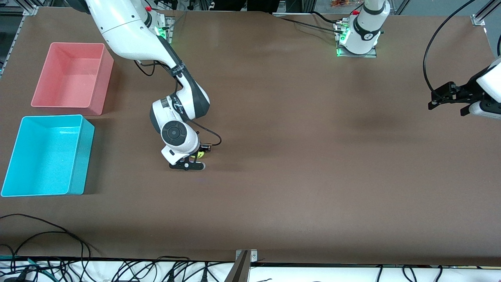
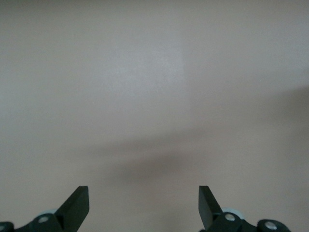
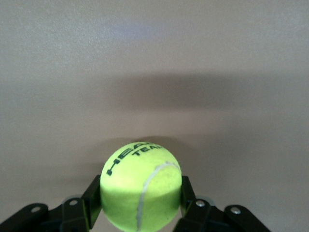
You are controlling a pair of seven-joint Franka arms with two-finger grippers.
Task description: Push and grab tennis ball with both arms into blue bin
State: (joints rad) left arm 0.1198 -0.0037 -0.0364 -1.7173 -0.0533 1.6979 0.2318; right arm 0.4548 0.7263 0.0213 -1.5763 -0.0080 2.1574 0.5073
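- The blue bin (image 1: pixel 47 156) is sitting on the brown desk (image 1: pixel 313 176) at the right arm's end, and it is the tub nearest the front camera. Nothing is showing inside it.
- The right gripper (image 1: pixel 194 158) is reaching down to the desk near the middle, a little way from the blue bin. Its jaws are squeezing the tennis ball (image 3: pixel 141 191), one finger pressing on each side.
- In the front view only a bit of the yellow-green ball (image 1: pixel 200 154) is peeking out by the black fingers.
- The ball is sitting low, on or just above the desk; I cannot tell which.
- The pink bin (image 1: pixel 72 74) is sitting farther from the front camera than the blue one, just beside it. It is looking empty too.
- The left gripper (image 1: pixel 450 98) is moving up over the bare desk at the left arm's end, well apart from the ball. Its jaws are spread wide and holding nothing.
- So the grabbing part is looking done. What is left, I think, is lifting the ball, carrying it over the blue bin and letting it go inside.
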